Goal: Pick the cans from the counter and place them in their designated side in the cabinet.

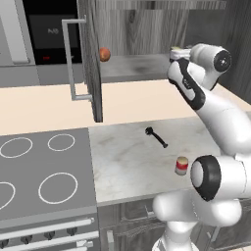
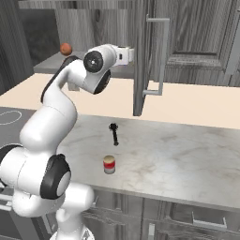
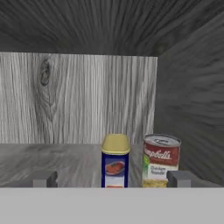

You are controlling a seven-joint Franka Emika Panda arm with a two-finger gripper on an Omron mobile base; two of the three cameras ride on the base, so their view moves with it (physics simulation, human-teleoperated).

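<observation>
A grey stovetop with white ring burners (image 1: 44, 171) is sitting at the left of the kitchen, with a row of dark knobs (image 1: 49, 235) running along its front edge. A black built-in oven with a small red light (image 1: 51, 32) is standing behind it. A pale peach wall band (image 2: 197, 105) is running along the back. Dark grey wood-grain lower drawers with metal pulls (image 2: 187, 220) are showing beneath. Lighting is appearing even and soft.
</observation>
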